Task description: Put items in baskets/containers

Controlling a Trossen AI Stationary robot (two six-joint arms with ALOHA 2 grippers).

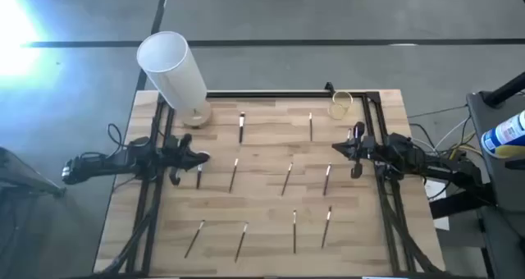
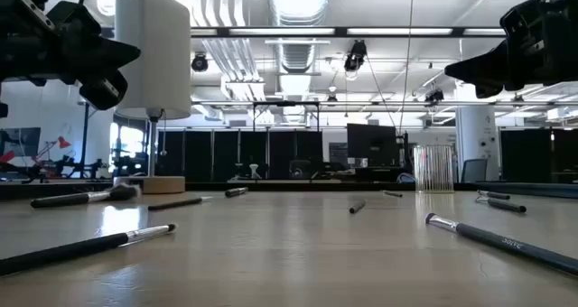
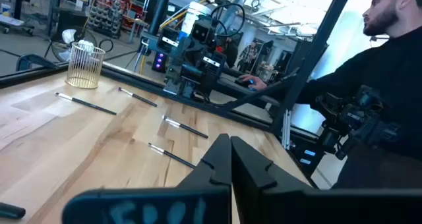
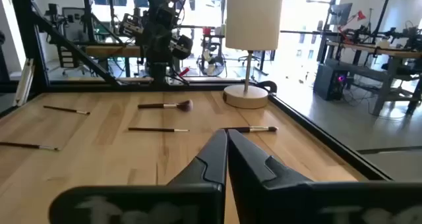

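From above, the wooden worktop [image 1: 271,230] carries 11 thin brushes scattered in loose rows, among them one [image 1: 242,129] near the far edge, one [image 1: 287,179] at the centre and one [image 1: 294,231] nearer the front. The small clear cup [image 1: 341,104] stands at the far right corner, with no brush in it that can be seen. A tall white cylinder on a round wooden base [image 1: 174,70] stands at the far left corner. The left hand [image 1: 199,157] hangs over the left side of the worktop and the right hand [image 1: 338,147] over the right side, just in front of the cup; both are closed and hold nothing.

At worktop height, the cup [image 2: 434,169] shows as a ribbed see-through container toward the right, far back. A dark-handled brush [image 2: 502,241] lies close on the right, another [image 2: 90,244] close on the left, and a fluffy-headed one [image 2: 86,197] lies by the cylinder's base. Both arms hang well clear of the surface at the upper corners.

The left wrist camera looks past its own fingers [image 3: 254,165], pressed together with nothing between them. Beyond them lie 4 brushes, one [image 3: 173,155] nearest, and the cup [image 3: 86,64] stands at the corner. A person in dark clothing [image 3: 376,85] sits past the worktop's edge.

The right wrist camera shows its fingers [image 4: 247,155] meeting in the same way, empty. Ahead lie a fluffy brush [image 4: 166,106], a slim one [image 4: 158,129], and the cylinder's base [image 4: 246,95].
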